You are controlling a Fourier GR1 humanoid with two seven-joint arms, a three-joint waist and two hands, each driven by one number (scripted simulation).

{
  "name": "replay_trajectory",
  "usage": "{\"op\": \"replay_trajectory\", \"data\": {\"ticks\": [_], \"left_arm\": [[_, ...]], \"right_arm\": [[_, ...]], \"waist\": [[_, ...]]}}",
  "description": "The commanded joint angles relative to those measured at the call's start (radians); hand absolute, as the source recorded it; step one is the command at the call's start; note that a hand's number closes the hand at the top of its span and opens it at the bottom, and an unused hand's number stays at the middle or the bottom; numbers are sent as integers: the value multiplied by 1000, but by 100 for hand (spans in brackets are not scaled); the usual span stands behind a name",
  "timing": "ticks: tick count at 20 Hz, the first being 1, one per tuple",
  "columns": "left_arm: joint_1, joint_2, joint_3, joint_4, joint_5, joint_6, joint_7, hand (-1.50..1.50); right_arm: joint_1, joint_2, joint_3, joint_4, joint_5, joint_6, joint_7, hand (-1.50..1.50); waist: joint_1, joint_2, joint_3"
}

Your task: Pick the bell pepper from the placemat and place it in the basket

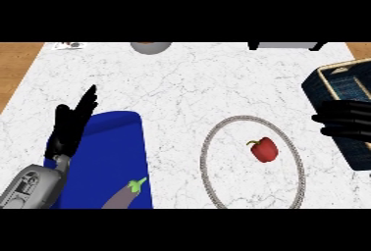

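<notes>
I see red bell pepper (264, 149) inside grey-rimmed round placemat (209, 169); right hand (346, 121) open over basket (324, 87) at counter's right edge; left hand (72, 125) open, resting.

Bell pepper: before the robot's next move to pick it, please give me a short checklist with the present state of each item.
1. Bell pepper lies free inside the grey ring placemat: ok.
2. Right hand open: ok.
3. Right hand over the pepper: not ok, it is over the basket.
4. Basket inside free: cannot tell, the hand hides part of it.
5. Left hand open, resting at left: ok.
6. Eggplant apart from the pepper: ok.
</notes>
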Motion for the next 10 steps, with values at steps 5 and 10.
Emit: {"op": "replay_trajectory", "data": {"ticks": [5, 10], "left_arm": [[-27, -47, 17, 67, -34, -5, -27, 0], [77, -4, 30, -73, -33, -35, 10, 0]], "right_arm": [[-38, 20, 77, 166, 34, 14, -219, -150], [-70, 102, 87, 277, 61, -81, -210, -150]], "waist": [[-7, -3, -1], [9, -7, -1]]}}
